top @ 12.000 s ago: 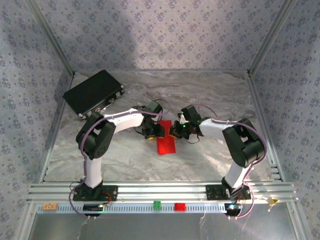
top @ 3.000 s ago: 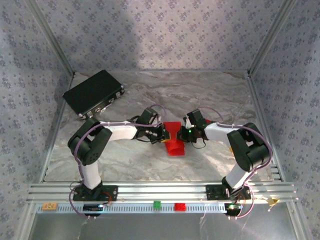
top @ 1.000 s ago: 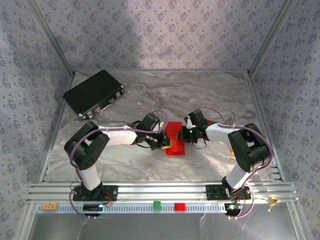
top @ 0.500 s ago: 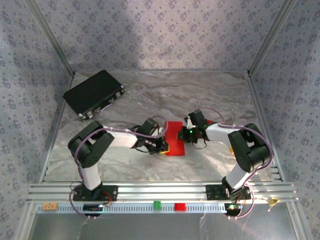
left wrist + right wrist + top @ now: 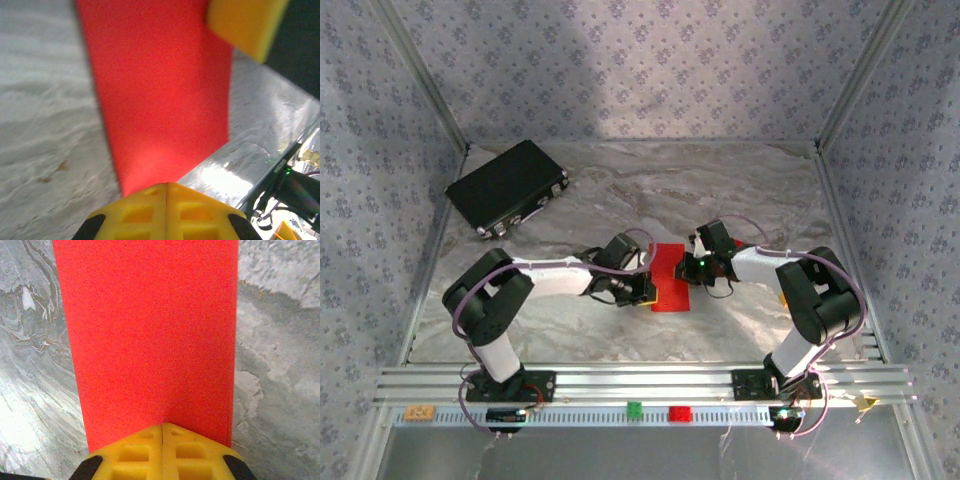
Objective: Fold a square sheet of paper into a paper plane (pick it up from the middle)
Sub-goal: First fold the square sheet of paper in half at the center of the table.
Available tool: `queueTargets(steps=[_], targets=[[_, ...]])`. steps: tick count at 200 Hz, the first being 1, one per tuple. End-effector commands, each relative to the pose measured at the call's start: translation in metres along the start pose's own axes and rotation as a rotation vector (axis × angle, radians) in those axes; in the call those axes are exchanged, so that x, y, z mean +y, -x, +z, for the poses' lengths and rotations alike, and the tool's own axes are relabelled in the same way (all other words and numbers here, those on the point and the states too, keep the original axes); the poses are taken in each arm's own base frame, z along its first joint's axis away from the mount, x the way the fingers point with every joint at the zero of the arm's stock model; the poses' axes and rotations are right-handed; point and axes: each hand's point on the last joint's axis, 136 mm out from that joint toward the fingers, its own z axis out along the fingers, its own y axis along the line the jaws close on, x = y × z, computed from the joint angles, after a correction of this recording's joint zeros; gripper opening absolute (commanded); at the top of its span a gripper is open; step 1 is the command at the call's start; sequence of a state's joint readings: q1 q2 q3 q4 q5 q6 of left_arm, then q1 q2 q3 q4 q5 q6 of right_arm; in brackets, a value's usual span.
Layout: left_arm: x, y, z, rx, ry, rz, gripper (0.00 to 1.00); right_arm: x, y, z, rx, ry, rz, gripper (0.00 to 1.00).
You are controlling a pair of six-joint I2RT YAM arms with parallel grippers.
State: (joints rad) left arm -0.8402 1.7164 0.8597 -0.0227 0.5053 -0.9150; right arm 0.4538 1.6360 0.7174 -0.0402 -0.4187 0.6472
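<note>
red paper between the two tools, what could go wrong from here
1. The left tool and right tool are shut, with their tips at opposite edges of the folded red paper. A sideways slide could drag or wrinkle the thin sheet.
2. If either tool lifts, the fold may spring open.

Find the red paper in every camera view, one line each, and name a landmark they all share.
Top external: the red paper lies flat mid-table, slightly below picture centre.
Left wrist: the red paper is a slanted band from the top edge to bottom centre.
Right wrist: the red paper is a broad upright strip down the middle.
Shared landmark: the marbled grey tabletop bordering it.
</note>
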Motion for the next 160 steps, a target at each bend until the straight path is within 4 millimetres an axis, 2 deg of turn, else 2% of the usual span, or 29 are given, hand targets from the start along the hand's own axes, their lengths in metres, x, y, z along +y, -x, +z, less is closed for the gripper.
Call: queueTargets(steps=[1,35,57,113,145,160], targets=[[-0.018,0.008,0.002,-0.003,-0.041,0.01,0.0,-0.036,-0.024,0.004,0.062,-0.129,0.067,0.0],[0.0,0.008,0.022,0.028,0.004,-0.005,0.0,-0.036,-0.024,0.005,0.063,-0.128,0.067,0.0],[0.009,-0.009,0.03,0.085,0.003,-0.011,0.0,-0.037,-0.025,0.006,0.066,-0.132,0.067,0.0],[0.031,-0.038,0.017,0.13,0.074,0.032,0.0,-0.038,-0.025,0.005,0.062,-0.137,0.067,0.0],[0.029,-0.048,0.015,0.149,0.103,0.095,0.0,-0.038,-0.025,0.005,0.064,-0.137,0.067,0.0],[0.029,-0.043,0.012,0.111,0.131,0.122,0.0,-0.031,-0.024,0.006,0.067,-0.106,0.047,0.0]])
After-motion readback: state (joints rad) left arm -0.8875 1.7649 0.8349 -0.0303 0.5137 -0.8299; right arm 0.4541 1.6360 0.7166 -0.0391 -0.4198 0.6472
